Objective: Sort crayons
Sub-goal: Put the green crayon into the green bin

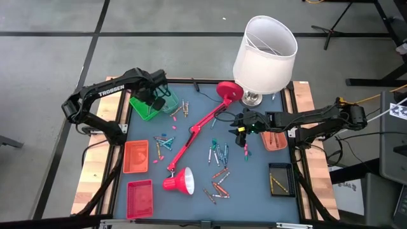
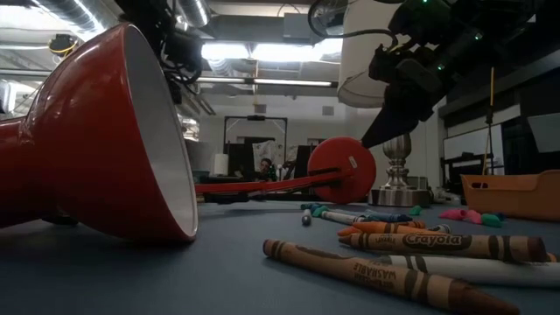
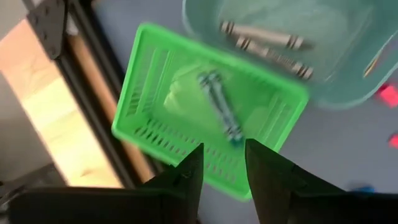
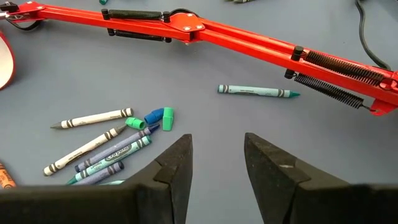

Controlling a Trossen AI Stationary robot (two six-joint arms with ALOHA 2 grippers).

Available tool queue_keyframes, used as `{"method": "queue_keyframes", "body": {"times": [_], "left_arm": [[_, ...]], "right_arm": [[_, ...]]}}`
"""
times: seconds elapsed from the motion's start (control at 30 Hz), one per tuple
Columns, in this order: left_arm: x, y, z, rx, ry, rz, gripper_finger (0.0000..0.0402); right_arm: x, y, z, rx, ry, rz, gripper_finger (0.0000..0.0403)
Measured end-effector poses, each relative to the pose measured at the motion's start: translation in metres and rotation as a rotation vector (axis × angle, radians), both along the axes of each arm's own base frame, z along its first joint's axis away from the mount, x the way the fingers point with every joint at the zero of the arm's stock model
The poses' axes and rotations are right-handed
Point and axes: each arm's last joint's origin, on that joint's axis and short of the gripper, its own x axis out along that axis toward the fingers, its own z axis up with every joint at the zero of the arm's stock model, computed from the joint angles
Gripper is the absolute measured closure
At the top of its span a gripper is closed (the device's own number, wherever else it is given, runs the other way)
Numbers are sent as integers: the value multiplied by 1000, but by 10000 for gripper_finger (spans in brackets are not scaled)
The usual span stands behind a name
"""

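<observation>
Most of my sorting is still ahead. The worktop carries a toppled red desk lamp, and loose crayons lie scattered on both sides of its long arm, the thickest bunch toward the near edge. Baskets ring the mess: a green basket already has a couple of green crayons lying in it, the teal tub beside it holds pale ones, and a dark tray has a few too. My left end effector hovers over the green basket, fingers parted, holding nothing. My right end effector hangs part open and empty above a cluster of blue and green crayons.
</observation>
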Motion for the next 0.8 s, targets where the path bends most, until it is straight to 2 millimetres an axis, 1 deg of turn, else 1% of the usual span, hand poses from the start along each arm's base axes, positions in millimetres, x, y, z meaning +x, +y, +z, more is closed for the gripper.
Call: {"method": "queue_keyframes", "body": {"times": [0.2,0.4,0.6,0.8], "left_arm": [[10,8,1,83,-106,-2,299],[23,9,4,153,-199,-32,299],[39,3,7,204,-283,-86,299],[53,-9,9,225,-333,-149,299]], "right_arm": [[0,0,0,0,0,1,260],[0,0,0,0,0,0,260],[0,0,0,0,0,0,260],[0,0,0,0,0,0,260]]}}
